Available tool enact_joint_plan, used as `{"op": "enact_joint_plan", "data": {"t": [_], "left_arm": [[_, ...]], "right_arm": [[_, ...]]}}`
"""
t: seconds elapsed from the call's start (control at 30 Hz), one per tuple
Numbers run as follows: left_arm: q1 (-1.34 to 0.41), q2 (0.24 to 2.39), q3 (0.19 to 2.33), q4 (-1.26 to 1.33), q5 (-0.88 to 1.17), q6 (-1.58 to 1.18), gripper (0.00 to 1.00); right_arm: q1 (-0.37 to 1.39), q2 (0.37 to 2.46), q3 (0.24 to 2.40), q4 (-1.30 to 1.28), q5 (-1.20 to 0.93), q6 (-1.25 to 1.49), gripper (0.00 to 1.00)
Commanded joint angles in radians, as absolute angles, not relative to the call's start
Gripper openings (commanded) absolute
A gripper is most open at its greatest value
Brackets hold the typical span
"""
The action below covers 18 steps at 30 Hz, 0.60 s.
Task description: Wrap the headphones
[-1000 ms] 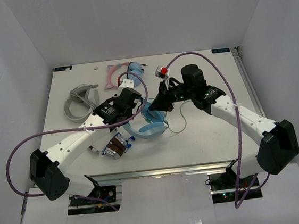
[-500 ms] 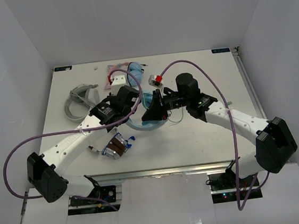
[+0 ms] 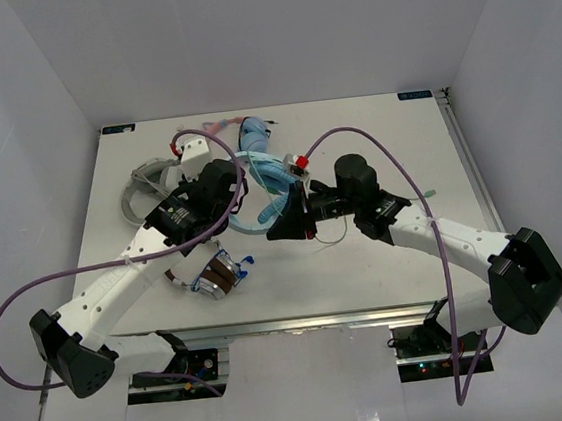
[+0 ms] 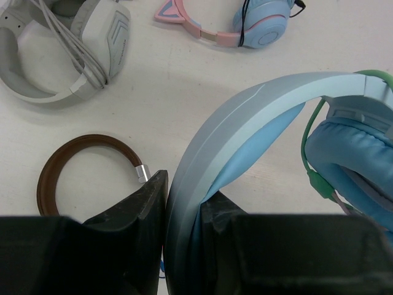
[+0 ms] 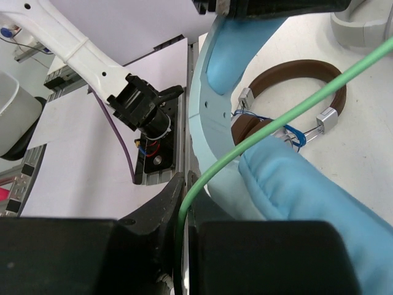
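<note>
The light blue headphones (image 3: 260, 168) hang above the table's middle. My left gripper (image 3: 233, 193) is shut on their blue headband (image 4: 245, 117), which runs up between the two fingers (image 4: 147, 203). A padded earcup (image 4: 359, 160) shows at the right of the left wrist view. My right gripper (image 3: 282, 222) is just right of the headphones and shut on the thin pale green cable (image 5: 295, 110), which runs out from between its fingers (image 5: 166, 203). The headband (image 5: 215, 110) and an earcup (image 5: 307, 190) are close in front of it.
A grey pair of headphones (image 3: 148, 189) lies at the back left. A pink cat-ear pair (image 4: 227, 27) lies behind the held pair. A brown pair (image 3: 217, 274) lies near the front edge, under the left arm. The left arm's base shows in the right wrist view (image 5: 141, 104).
The left gripper has lifted the blue headphones off the table and carried them back and left. The right gripper has moved left and towards the front with the cable in it.
</note>
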State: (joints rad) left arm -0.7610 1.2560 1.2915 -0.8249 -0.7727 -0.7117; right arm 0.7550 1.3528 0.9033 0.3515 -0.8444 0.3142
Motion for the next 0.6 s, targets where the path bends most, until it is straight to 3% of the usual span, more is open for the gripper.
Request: {"op": "enact_joint_plan", "data": {"t": [0.0,0.57], "left_arm": [[-0.741,1.181,1.341,-0.747,-0.854,-0.853,0.0],[-0.735,1.174,1.41,-0.794,-0.866,-0.947,0.0]], "right_arm": [[0.809,1.282,0.863,0.394,-0.811,0.314,0.1],[0.896,1.227,0.663,0.609,-0.686,0.332,0.09]]}}
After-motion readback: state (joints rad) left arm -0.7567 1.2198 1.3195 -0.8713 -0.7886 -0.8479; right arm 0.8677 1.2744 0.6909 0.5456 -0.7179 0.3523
